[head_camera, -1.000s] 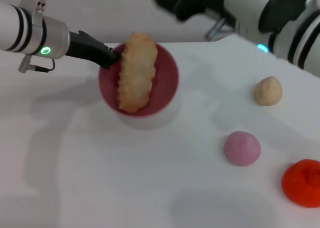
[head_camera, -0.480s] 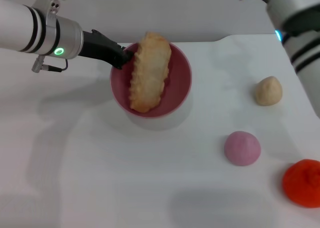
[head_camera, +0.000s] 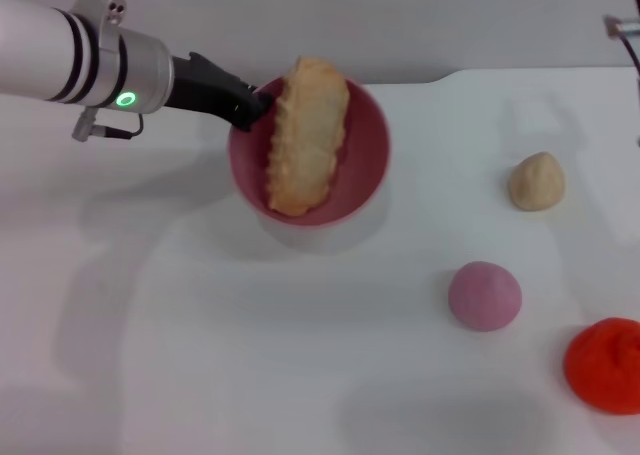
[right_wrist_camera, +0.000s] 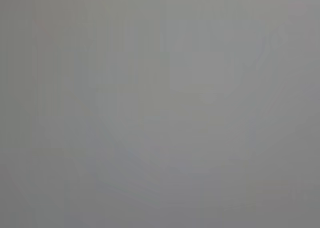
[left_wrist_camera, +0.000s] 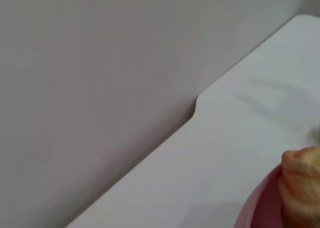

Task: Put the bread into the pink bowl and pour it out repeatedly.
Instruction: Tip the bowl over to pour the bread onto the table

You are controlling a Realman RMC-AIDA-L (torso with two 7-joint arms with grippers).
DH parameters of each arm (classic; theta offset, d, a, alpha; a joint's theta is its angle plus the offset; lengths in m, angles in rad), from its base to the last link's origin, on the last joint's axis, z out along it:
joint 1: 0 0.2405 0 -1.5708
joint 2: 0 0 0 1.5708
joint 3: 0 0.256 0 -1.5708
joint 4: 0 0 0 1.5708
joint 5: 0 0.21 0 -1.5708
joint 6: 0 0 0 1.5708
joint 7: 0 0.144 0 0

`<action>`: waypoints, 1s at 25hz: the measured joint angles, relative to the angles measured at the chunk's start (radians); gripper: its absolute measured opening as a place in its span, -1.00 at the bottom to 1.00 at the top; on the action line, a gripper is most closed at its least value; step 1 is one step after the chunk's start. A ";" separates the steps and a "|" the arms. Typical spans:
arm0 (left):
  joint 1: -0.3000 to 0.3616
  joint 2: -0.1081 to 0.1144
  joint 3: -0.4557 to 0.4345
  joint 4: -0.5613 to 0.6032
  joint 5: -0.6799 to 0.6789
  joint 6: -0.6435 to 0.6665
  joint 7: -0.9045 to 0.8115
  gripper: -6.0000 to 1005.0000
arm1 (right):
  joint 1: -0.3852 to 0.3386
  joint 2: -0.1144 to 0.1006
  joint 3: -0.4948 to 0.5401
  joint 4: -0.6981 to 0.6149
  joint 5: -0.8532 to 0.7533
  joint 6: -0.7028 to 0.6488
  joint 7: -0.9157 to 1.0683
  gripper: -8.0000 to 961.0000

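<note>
**Bowl tipped up, bread inside, left gripper on the rim**

We see the bread (head_camera: 304, 135) as a long loaf, pale tan with orange-tinged ridges along one edge, about as long as the bowl (head_camera: 355, 180) is wide. The bowl is glossy pink, round and deep, and is tipped so its opening faces up toward our head camera.

Our left arm reaches in from the left, nearly level over the table (head_camera: 200, 355), a green ring lit on its wrist. Our left gripper (head_camera: 258, 108) is clamped on the bowl's rim at the side nearest the arm, its dark fingers closed over the edge.

The bread lies inside the bowl just beyond the fingertips, its ridged edge turned toward the gripper and one end poking past the far rim. The left wrist view catches only that end of the bread (left_wrist_camera: 301, 188) and a slice of the rim (left_wrist_camera: 260, 208).

Only a sliver of our right arm shows at the head view's right edge; its gripper is out of sight.
</note>
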 joint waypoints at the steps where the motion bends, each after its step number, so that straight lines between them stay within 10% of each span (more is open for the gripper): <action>1: 0.001 0.000 0.012 0.000 -0.016 -0.010 0.003 -0.86 | -0.004 0.000 -0.003 0.021 -0.004 0.036 0.000 0.23; 25: -0.048 -0.005 0.512 0.040 -0.178 -0.466 -0.002 -0.85 | -0.125 0.001 0.148 0.178 0.013 0.173 -0.001 0.23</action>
